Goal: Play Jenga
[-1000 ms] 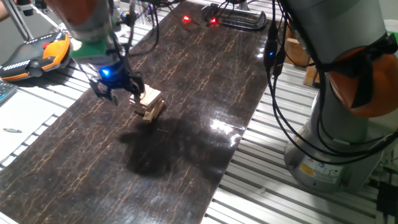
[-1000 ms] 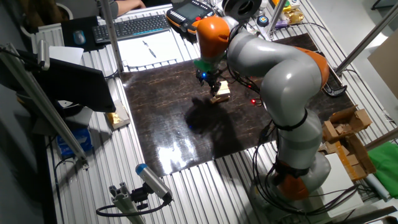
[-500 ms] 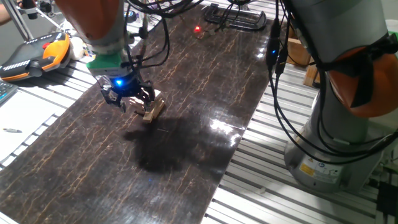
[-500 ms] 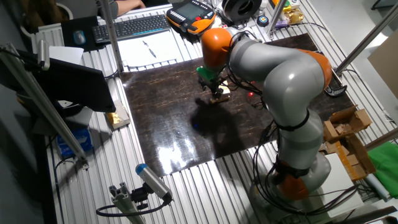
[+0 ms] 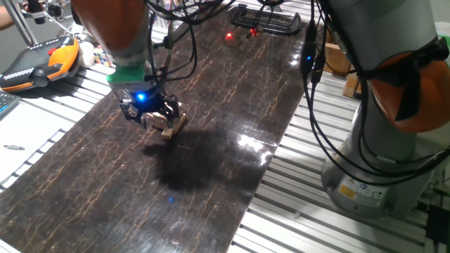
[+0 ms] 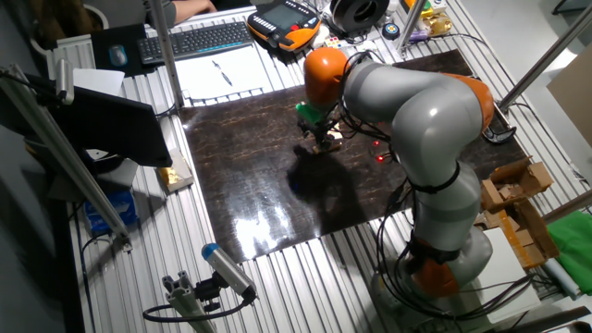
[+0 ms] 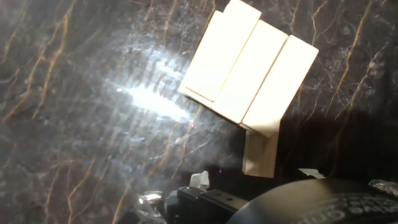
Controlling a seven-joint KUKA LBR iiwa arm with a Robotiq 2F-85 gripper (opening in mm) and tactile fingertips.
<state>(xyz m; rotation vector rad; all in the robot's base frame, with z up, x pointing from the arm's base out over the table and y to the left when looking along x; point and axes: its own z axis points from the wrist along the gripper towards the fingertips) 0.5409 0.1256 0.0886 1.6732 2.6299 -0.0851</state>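
The little Jenga (image 7: 249, 68) stack sits on the dark tabletop (image 5: 211, 176), upper right in the hand view, right under the claw (image 5: 151, 116), which is open and empty; the light, smooth blocks look tippy, so pinch one block's long sides.

Our arm reaches from its grey base out over the counter (image 5: 211, 176), orange wrist joint bent so the hand (image 5: 150, 119) points straight down, close above the surface. A blue light glows on the hand. Its fingers stand wide apart.
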